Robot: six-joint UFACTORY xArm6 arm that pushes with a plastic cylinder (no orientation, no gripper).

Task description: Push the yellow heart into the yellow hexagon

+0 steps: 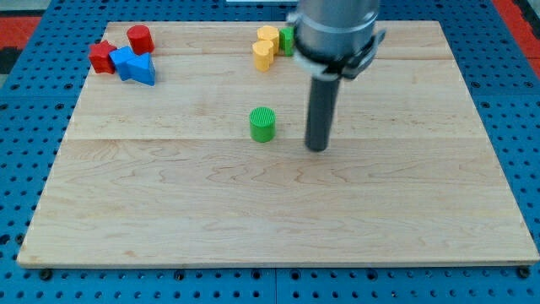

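The yellow heart [263,55] lies near the view's top centre, touching the yellow hexagon [268,36] just above it. A green block [287,40] sits right of the hexagon, partly hidden by the arm. My tip [317,148] rests on the board well below these blocks, right of a green cylinder [262,124]. It touches no block.
At the view's top left a red cylinder [139,39], a red block [103,57] and a blue block [135,66] are clustered together. The wooden board [270,228] lies on a blue pegboard surface [25,152].
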